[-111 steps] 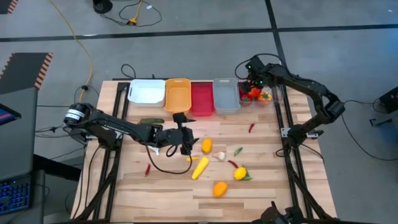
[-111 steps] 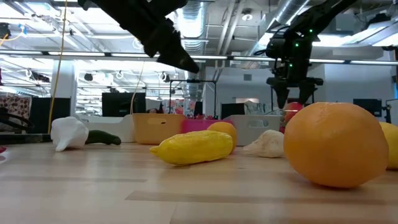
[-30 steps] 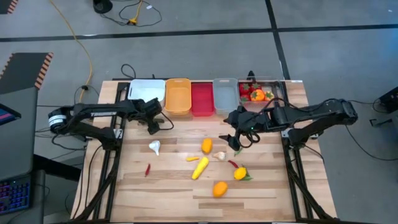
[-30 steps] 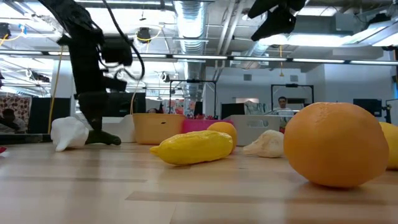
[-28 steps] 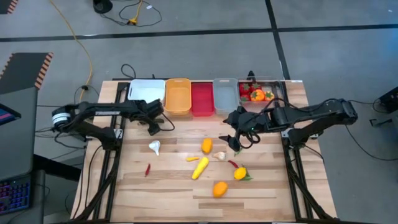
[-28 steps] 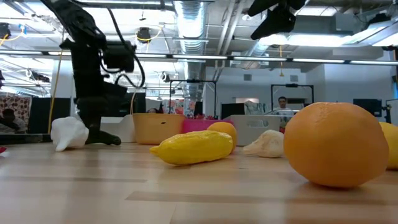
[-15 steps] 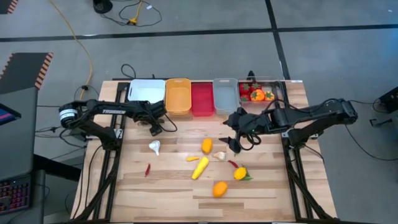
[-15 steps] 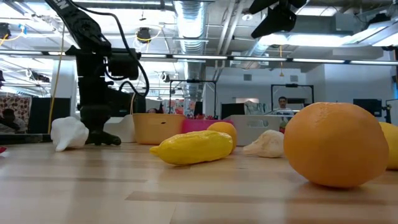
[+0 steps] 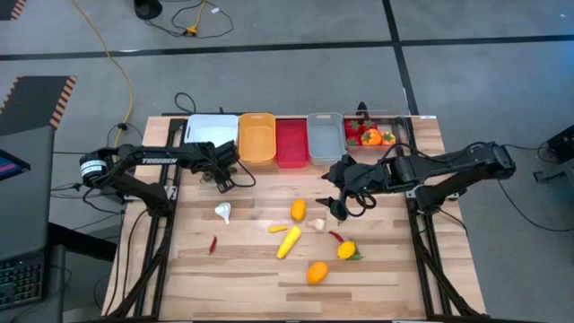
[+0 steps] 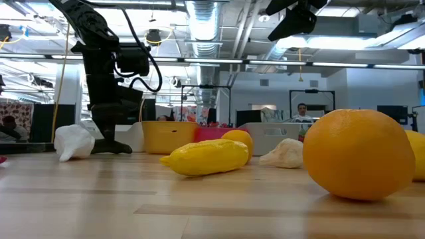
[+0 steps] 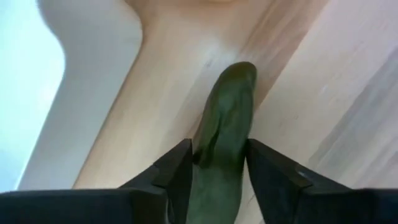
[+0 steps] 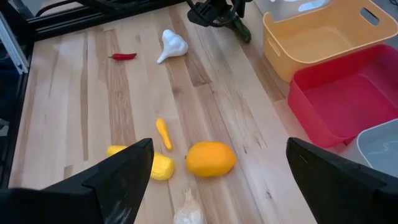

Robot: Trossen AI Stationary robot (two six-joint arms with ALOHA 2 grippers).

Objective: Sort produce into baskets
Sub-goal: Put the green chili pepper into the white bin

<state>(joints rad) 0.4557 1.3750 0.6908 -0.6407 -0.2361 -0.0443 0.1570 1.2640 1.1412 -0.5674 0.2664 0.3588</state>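
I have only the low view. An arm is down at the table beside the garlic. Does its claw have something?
Observer: Yes. The left wrist view shows the left claw around a green cucumber that lies on the table, with one finger against each side.
Operator: Which bin is nearest to it?
Observer: From above, the white bin, at the left end of the row.
Operator: And the other claw, is it busy?
Observer: No. The right claw is open and empty, in front of the grey bin.
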